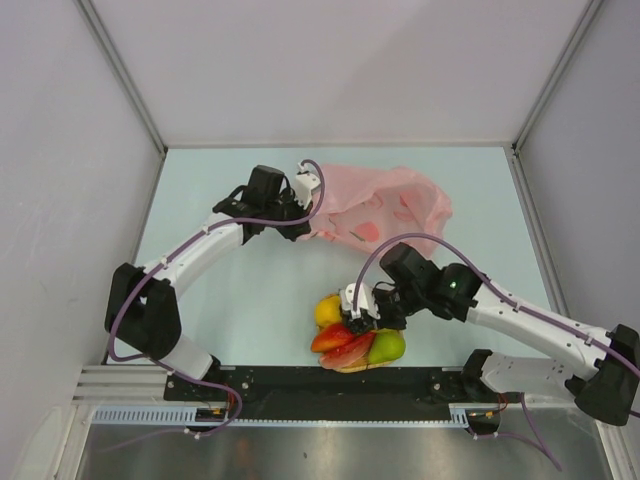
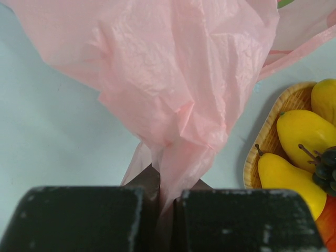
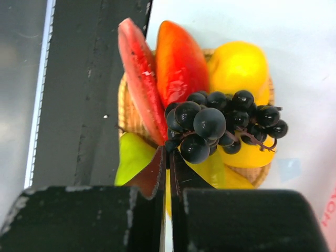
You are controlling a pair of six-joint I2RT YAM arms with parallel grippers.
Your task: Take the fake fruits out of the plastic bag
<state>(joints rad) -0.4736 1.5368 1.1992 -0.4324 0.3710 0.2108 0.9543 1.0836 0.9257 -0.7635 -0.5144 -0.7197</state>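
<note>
From above, the pink bag [image 1: 385, 212] is seen lying at the far middle of the bench [image 1: 230, 300]. The fruits [image 1: 352, 342] are piled near the front edge, outside the bag.

At the left wrist, the left claw [image 2: 167, 181] is clenched on a bunched fold of the bag. A tray [image 2: 265, 137] of yellow fruits is seen on the right.

At the right wrist, the right claw [image 3: 168, 157] is squeezed closed, with its tips touching the grapes [image 3: 220, 123] on top of the pile. Whether a stem is pinched cannot be told.
</note>
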